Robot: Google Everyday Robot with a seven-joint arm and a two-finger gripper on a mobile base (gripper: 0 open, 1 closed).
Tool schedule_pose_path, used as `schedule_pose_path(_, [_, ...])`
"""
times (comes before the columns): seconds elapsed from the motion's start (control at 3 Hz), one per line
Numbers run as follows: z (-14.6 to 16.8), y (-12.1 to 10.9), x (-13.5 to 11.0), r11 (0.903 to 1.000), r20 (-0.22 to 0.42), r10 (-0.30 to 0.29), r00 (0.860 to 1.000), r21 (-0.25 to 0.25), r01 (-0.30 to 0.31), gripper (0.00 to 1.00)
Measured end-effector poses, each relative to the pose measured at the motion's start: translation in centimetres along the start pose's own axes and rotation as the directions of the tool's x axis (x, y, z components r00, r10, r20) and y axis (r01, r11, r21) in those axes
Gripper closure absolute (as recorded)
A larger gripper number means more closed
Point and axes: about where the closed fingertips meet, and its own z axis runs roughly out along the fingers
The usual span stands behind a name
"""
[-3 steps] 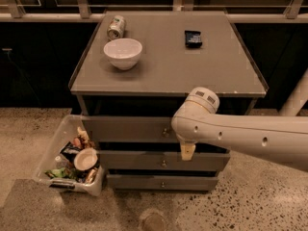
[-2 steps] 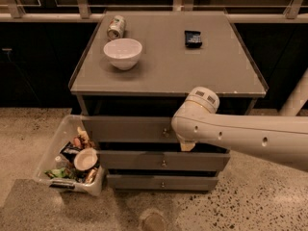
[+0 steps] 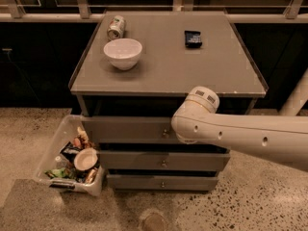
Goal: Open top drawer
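Though it hung open before, the gripper (image 3: 180,138) seemingly meets the top drawer (image 3: 125,129); grip unclear.

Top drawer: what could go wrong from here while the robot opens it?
1. The pincer is hidden behind the wrist, next to the small knob of the top drawer; it might slip off the knob.
2. A jerky pull could roll the can that lies on its side on top.
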Motion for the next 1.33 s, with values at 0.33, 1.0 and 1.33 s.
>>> schedule_pose_path(0.33, [0.0, 0.0, 0.0, 1.0000, 0.000, 0.000, 1.000, 0.000, 0.000, 1.00])
schedule_pose_path(1.0, [-0.9, -0.2, -0.1, 1.0000, 0.008, -0.006, 1.000, 0.000, 0.006, 1.00])
schedule_pose_path(1.33, [-1.2, -0.4, -0.1, 1.0000, 0.009, -0.006, 1.000, 0.000, 0.006, 1.00])
